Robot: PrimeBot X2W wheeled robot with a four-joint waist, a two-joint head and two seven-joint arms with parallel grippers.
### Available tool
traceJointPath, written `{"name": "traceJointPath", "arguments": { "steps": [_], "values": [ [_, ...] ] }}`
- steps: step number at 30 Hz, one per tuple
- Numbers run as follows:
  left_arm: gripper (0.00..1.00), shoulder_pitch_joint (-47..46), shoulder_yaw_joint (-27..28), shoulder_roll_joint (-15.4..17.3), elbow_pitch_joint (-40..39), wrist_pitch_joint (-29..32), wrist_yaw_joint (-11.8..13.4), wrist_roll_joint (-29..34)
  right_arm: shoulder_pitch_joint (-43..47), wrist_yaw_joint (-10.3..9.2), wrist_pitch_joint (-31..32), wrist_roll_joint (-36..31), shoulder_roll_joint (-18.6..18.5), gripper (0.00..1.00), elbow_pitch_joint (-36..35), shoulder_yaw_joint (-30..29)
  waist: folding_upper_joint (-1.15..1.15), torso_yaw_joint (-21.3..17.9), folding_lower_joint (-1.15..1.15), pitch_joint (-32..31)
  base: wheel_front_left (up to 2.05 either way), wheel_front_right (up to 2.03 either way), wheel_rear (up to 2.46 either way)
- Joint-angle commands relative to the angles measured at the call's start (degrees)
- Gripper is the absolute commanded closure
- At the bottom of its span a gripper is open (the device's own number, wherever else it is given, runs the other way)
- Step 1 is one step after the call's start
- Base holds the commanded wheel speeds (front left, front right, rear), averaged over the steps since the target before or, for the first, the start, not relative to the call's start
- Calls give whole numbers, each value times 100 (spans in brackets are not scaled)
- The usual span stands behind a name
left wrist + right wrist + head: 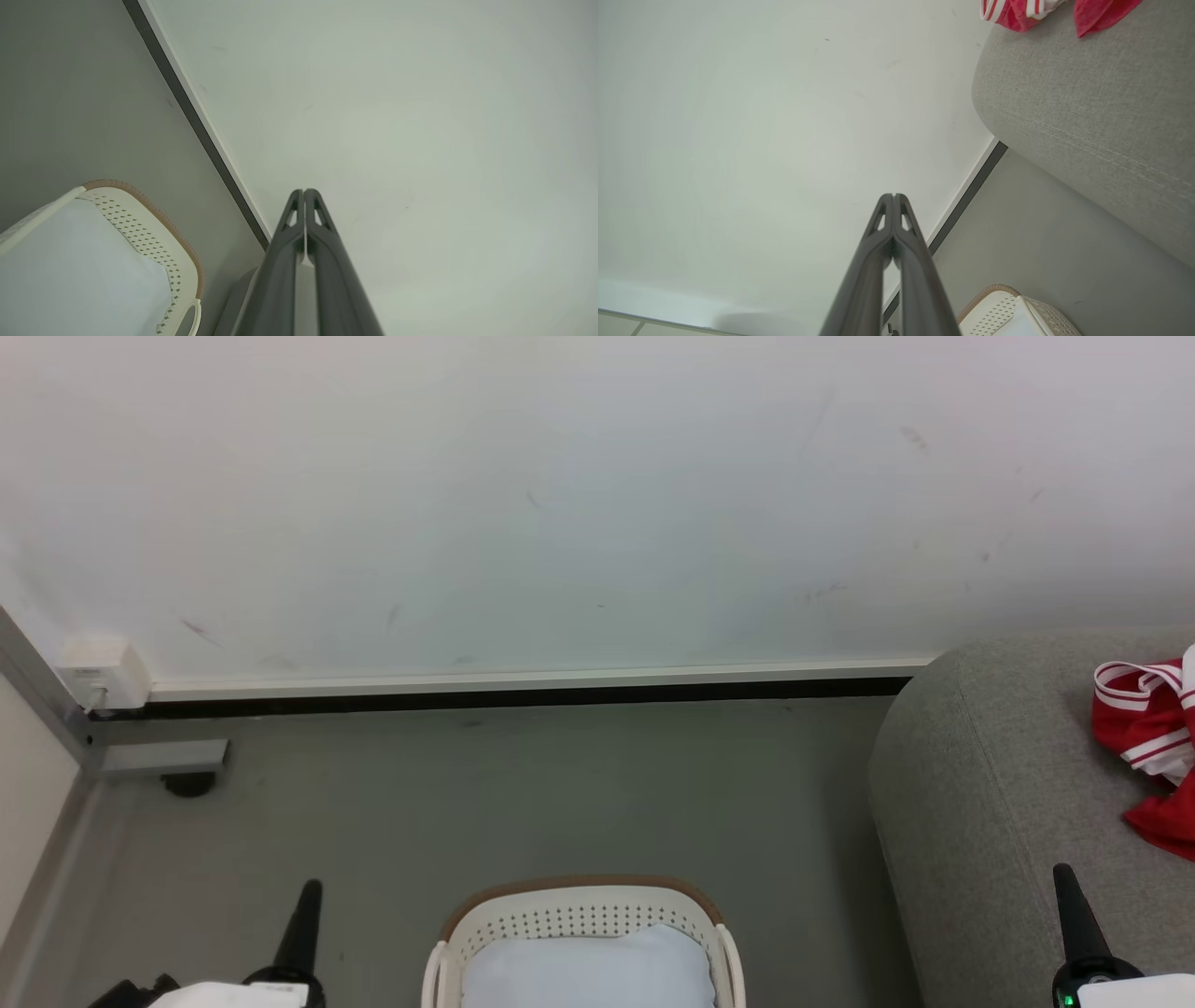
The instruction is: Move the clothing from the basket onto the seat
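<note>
Currently: left tool (308, 905) and right tool (1071, 901) both fully closed, fingers pressed together, nothing held. They point up toward the wall (579, 504), one on either side of the basket (579, 889) and apart from it.

Clothing (1150, 733): red heap with white stripes lying on the seat (990, 784), back from its rounded end, at the right edge of the head view. Part of it is cut off by the frame.

Basket: stands on the floor (523, 784) to the left of the seat. The visible interior holds the pale pad (588, 971). No red seen there, but the near half is out of frame.

Judgement: transfer looks done or nearly so, and the step in hand is a check.

Method notes:
- Tip the head down to see the whole basket before calling it finished.
- Leave the pad alone, since it is not clothing.
- If red fabric turns up, open the left tool above the rim first, pinch only cloth, lift clear of the rim, and drop it inboard on the seat beside the heap.
</note>
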Motion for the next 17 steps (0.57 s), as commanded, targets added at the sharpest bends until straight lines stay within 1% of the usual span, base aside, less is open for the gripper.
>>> {"name": "traceJointPath", "arguments": {
  "steps": [1, 17],
  "values": [
    [100, -121, 40, 38, -63, 38, -42, -197, -131, -8, 37, 149, -10, 100, -53, -34, 0, -2, 0, 4, 0, 0, 0],
    [100, -182, 130, 41, -113, 220, -136, -906, -202, -9, 214, 877, -5, 100, -87, -94, 0, -17, 0, 48, 0, 0, 0]
  ]
}}
